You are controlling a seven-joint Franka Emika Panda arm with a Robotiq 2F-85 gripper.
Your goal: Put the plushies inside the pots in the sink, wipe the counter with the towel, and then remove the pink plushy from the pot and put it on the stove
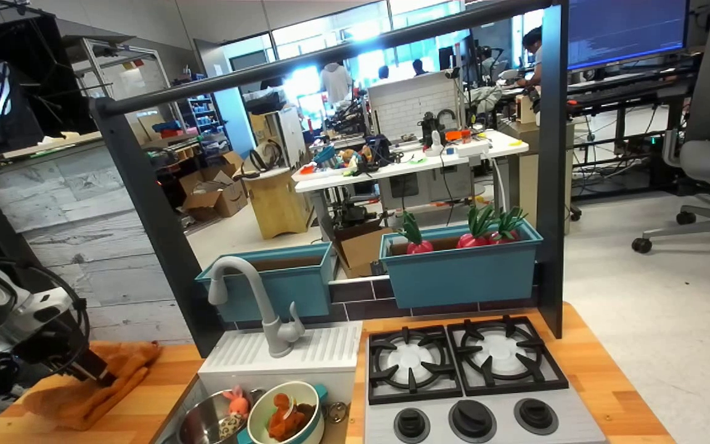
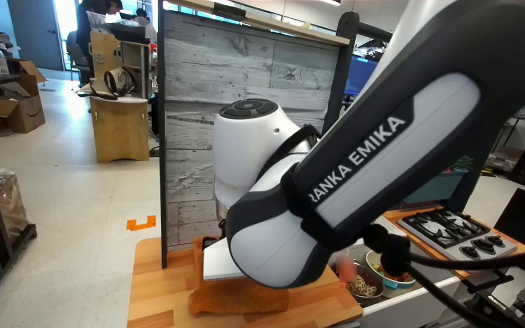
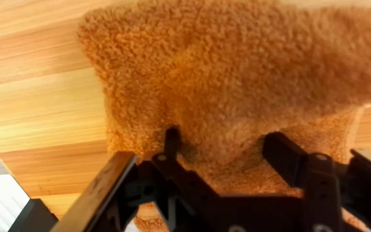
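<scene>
Gripper (image 3: 221, 138) down at the towel (image 3: 221, 67) on the counter (image 3: 43, 112); fingers (image 3: 171, 140) spread, a fold between them. I see pink plushy (image 1: 237, 405) in steel pot (image 1: 198, 425), orange plushy (image 1: 287, 420) in white pot (image 1: 259, 416), both pots in sink (image 1: 341, 381). Side panel (image 1: 84, 246) rises behind towel, faucet (image 1: 279, 339) behind pots.

Access from above: round silver metal pot (image 1: 198, 425) and cream-and-teal pot (image 1: 259, 420), both open-topped; arched grey faucet (image 1: 264, 303) rises behind. Open air over grey, black-grated stove (image 1: 439, 419). Grey wood-plank panel (image 1: 84, 234) blocks behind fluffy orange towel (image 1: 87, 404).
</scene>
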